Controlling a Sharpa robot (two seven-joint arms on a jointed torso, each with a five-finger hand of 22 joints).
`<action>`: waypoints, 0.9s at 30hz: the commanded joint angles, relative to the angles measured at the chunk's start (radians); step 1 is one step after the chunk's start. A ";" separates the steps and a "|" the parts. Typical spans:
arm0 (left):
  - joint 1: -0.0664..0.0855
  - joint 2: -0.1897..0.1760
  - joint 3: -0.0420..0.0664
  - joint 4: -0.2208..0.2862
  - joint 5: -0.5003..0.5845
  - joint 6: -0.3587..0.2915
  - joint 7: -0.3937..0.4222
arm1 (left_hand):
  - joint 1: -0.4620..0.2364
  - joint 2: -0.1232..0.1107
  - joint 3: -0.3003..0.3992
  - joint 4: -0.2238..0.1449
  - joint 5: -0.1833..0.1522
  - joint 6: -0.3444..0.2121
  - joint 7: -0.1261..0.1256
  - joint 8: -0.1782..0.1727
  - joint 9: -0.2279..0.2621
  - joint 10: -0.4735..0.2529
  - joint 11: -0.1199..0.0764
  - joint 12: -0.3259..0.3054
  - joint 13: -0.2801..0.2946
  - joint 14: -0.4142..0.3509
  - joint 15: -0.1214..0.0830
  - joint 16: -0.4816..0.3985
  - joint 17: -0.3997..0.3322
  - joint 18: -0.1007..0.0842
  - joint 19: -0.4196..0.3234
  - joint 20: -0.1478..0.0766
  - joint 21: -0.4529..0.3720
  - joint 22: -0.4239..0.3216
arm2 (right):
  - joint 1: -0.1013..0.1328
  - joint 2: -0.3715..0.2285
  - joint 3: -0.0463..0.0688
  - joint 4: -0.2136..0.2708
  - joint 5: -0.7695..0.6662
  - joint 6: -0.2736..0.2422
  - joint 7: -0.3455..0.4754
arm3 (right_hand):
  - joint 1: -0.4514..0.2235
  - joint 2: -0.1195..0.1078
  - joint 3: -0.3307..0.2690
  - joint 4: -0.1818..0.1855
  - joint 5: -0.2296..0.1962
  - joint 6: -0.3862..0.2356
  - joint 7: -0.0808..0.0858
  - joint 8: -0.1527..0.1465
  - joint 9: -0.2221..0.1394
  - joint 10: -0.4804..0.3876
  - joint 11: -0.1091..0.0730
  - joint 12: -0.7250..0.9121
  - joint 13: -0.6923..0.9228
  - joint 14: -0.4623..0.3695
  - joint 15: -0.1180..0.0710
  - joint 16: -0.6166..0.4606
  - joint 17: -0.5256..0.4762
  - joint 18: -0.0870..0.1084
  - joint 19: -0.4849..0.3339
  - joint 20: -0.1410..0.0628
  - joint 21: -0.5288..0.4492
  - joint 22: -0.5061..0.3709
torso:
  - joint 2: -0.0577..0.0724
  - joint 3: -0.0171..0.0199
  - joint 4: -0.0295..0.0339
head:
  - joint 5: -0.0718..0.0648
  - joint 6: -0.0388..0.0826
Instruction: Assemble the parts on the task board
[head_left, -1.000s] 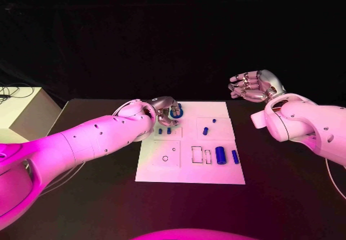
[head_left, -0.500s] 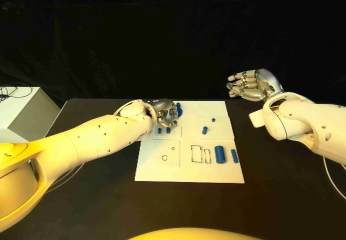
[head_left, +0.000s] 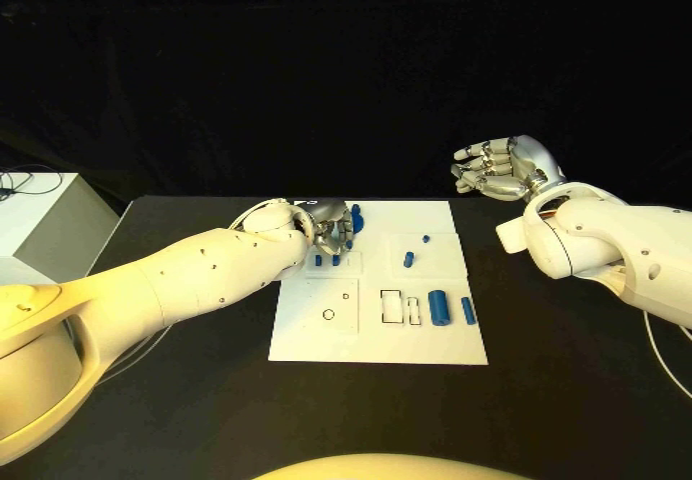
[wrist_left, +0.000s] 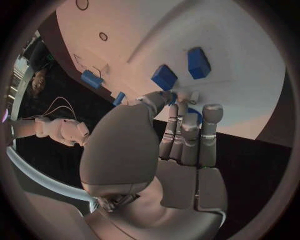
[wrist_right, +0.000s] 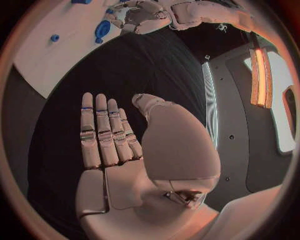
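Two hands over the table. Head view: left hand (head_left: 330, 226) low over the board's (head_left: 378, 345) far-left corner, beside a blue ring (head_left: 356, 215); hold unclear. Right hand (head_left: 499, 168) raised beyond the board. Left wrist: fingertips (wrist_left: 180, 97) down by blue parts (wrist_left: 164, 77). Right wrist: fingers (wrist_right: 103, 131) extended, nothing held.

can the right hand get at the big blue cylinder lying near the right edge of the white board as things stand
Probably yes. The right hand is open and raised off the table beyond the white task board's far right corner. The big blue cylinder lies uncovered on that side, and the left hand works at the far left.
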 joint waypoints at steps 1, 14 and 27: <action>0.000 0.007 0.000 -0.004 0.002 0.014 -0.003 | 0.006 0.001 0.007 0.000 0.001 0.008 0.001 -0.004 -0.002 0.007 0.000 0.005 -0.002 0.008 -0.001 0.004 0.001 -0.017 0.008 -0.002 0.006 0.002 | 0.000 -0.001 0.000 0.003 -0.002 0.012 0.009 | 0.000 -0.004 0.005 0.000 0.007 -0.004 0.028 -0.006 -0.001 -0.002 0.007 -0.005 -0.001 0.003 0.005 -0.004 -0.001 0.013 0.000 0.004 0.001 -0.002 | 0.001 0.0003 0.0001 | -0.001 -0.001; 0.000 0.020 -0.002 -0.022 0.013 0.023 -0.001 | 0.000 0.000 0.015 -0.002 -0.001 0.004 0.005 -0.014 -0.008 0.010 0.001 0.002 -0.005 0.012 -0.001 0.013 0.004 -0.018 0.012 -0.002 0.016 0.013 | 0.001 -0.003 0.000 0.007 -0.002 0.010 0.011 | 0.000 -0.004 0.005 0.000 0.008 -0.004 0.028 -0.006 -0.002 -0.002 0.007 -0.005 -0.002 0.004 0.005 -0.004 -0.003 0.013 0.000 0.004 0.001 -0.003 | 0.000 0.0015 0.0013 | -0.007 -0.004; 0.000 0.029 -0.005 -0.028 0.024 0.043 0.002 | 0.000 0.004 0.022 -0.004 -0.003 0.007 0.004 -0.017 -0.010 0.011 0.001 -0.001 -0.007 0.014 0.000 0.019 0.006 -0.019 0.013 -0.002 0.022 0.020 | 0.001 -0.001 0.000 0.006 -0.002 0.011 0.012 | 0.000 -0.004 0.005 0.000 0.008 -0.004 0.028 -0.006 -0.002 -0.002 0.007 -0.005 -0.002 0.004 0.005 -0.004 -0.003 0.013 0.000 0.004 0.001 -0.003 | -0.001 0.0005 0.0002 | -0.009 -0.007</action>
